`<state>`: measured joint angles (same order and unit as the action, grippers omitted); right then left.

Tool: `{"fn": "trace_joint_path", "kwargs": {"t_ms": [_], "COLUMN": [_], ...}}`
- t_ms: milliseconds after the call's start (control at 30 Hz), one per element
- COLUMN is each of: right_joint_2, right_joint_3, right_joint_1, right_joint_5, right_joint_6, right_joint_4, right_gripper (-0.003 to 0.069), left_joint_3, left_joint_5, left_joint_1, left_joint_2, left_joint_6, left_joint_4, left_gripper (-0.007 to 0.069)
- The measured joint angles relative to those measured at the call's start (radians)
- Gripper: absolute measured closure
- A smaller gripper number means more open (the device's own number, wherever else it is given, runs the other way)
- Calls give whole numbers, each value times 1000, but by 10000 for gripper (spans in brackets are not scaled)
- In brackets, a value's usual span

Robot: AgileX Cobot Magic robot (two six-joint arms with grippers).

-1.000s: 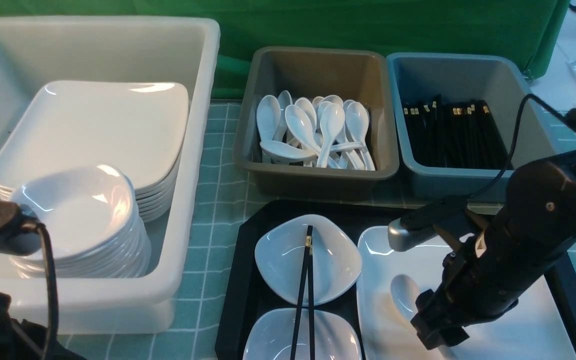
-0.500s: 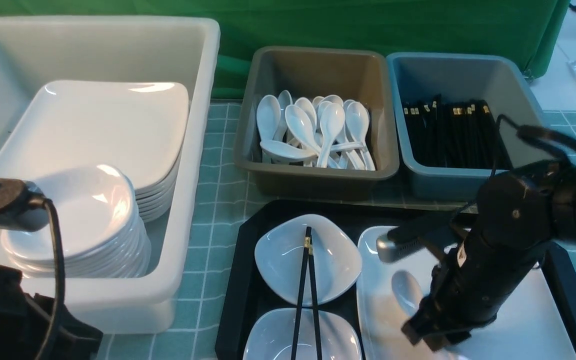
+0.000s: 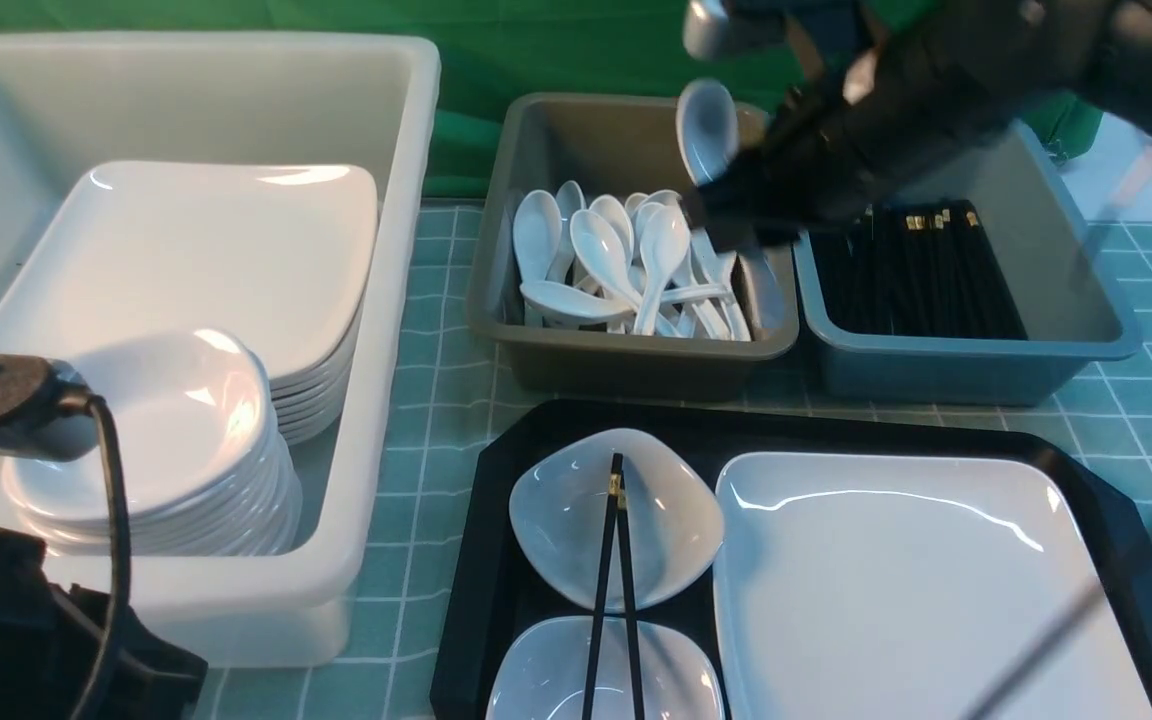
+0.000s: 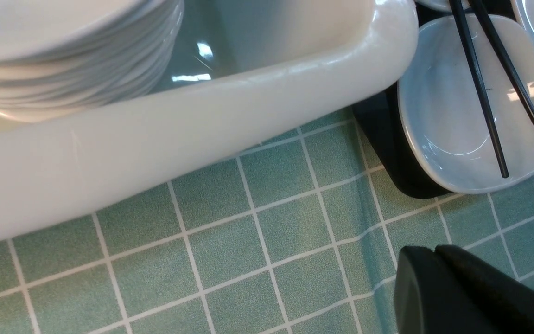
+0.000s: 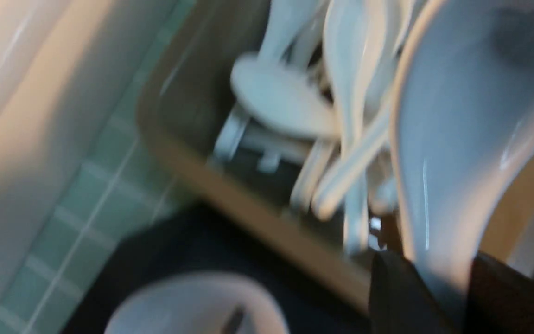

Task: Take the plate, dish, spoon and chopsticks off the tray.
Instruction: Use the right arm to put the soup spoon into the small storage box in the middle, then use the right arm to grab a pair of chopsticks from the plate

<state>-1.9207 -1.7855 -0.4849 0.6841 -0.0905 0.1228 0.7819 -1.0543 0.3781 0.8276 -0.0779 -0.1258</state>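
The black tray [image 3: 496,560] holds the large white plate [image 3: 916,580] on its right and two small white dishes [image 3: 561,520] on its left. The black chopsticks [image 3: 616,590] lie across both dishes; they also show in the left wrist view [image 4: 480,88]. My right gripper [image 3: 736,215] is shut on the white spoon [image 3: 708,125] and holds it above the grey tub of spoons [image 3: 536,360]. In the right wrist view the spoon [image 5: 457,139] sits between the dark fingers [image 5: 397,292]. My left gripper [image 4: 434,253] is shut and empty over the tablecloth beside the tray.
A big white tub [image 3: 376,420] at left holds stacked plates [image 3: 196,260] and stacked small dishes [image 3: 156,430]. A blue tub [image 3: 1086,340] at back right holds black chopsticks [image 3: 916,270]. A green checked cloth [image 3: 436,400] covers the table.
My right gripper has lifted the spoon off the plate and carried it back and up over the grey tub. The plate now lies bare. The left arm rose slightly, then held still.
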Motion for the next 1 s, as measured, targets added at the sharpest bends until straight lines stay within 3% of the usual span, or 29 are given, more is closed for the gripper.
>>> {"fn": "trace_joint_path", "kwargs": {"t_ms": [133, 300, 433, 500, 700, 800, 1000], "right_joint_2": [-140, -246, -222, -206, 2, 92, 331], "right_joint_3": [-150, -244, -254, -260, -266, -240, -33], "right_joint_1": [2, 2, 2, 2, 2, 3, 3], "right_joint_5": [-17, -26, 44, 84, 446, 448, 448], "right_joint_6": [3, 3, -6, -10, -55, -55, -51], "right_joint_4": [-2, -2, -14, -27, -150, -168, -175], "right_gripper": [449, 288, 256, 270, 595, 623, 636], "left_joint_3": [0, 0, 0, 0, 17, 43, 145], "left_joint_5": [6, 31, 34, 38, 69, 79, 133], "left_joint_1": [0, 0, 0, 0, 20, 58, 269], "left_joint_2": [0, 0, 10, 20, 153, 211, 386], "left_joint_6": [0, -10, -15, -16, 0, -1, -132], "left_joint_4": [-4, -6, -7, -7, -90, -93, 2], "left_gripper": [624, 624, 624, 624, 624, 624, 624]}}
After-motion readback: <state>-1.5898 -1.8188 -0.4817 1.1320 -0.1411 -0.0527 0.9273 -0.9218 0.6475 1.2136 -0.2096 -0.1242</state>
